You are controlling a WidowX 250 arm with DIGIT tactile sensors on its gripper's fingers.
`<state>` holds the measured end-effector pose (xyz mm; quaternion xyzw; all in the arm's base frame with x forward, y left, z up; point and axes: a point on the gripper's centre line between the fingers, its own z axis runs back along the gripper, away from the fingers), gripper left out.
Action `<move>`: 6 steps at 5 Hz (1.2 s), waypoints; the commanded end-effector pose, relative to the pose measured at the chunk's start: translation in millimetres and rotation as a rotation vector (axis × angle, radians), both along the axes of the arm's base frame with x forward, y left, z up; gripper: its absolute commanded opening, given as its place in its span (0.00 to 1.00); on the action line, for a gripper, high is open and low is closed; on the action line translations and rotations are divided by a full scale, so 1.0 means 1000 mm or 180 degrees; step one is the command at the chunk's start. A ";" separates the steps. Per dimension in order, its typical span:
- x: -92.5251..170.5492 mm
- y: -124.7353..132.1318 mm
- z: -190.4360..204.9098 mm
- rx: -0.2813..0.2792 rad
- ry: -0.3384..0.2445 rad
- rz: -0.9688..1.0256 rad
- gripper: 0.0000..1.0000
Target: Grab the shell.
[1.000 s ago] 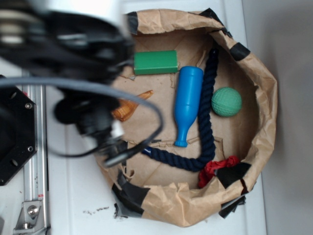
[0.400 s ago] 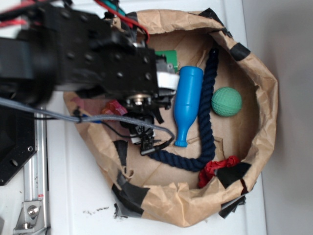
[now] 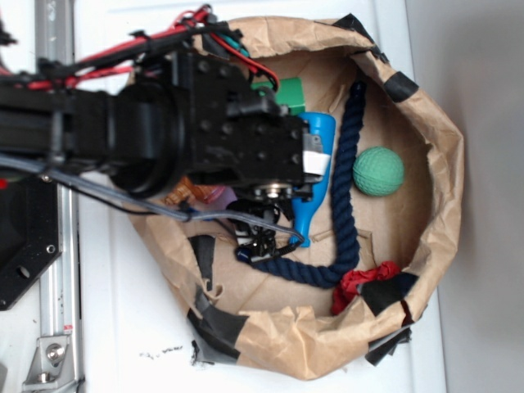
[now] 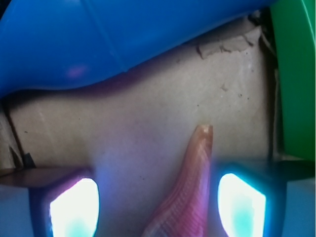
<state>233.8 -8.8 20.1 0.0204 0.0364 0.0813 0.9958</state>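
Down in the paper-lined bin (image 3: pixel 442 164), the gripper (image 4: pixel 158 197) hangs with its jaws spread apart, the shell's (image 4: pixel 185 197) tapering tail lying between them on the brown paper. The blue bottle (image 4: pixel 98 39) sits just beyond; contact with the fingers looks unlikely, though glare hides it.

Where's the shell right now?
In the wrist view the shell lies on the brown paper between the open hand's fingers, nearer the right one, tail pointing toward the blue bottle.
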 end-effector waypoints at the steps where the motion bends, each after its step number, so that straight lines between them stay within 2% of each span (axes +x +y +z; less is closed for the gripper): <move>1: -0.033 -0.006 0.018 -0.0050 0.0064 -0.0287 1.00; 2: -0.040 -0.004 0.014 -0.0037 0.0071 -0.0289 1.00; 3: -0.040 -0.002 -0.001 0.0055 0.0124 -0.0269 0.00; 4: -0.034 0.005 -0.004 0.0087 0.0047 -0.0288 0.00; 5: -0.024 0.006 0.027 -0.0180 -0.0321 -0.0387 0.00; 6: -0.013 0.002 0.078 -0.0411 -0.0955 -0.0389 0.00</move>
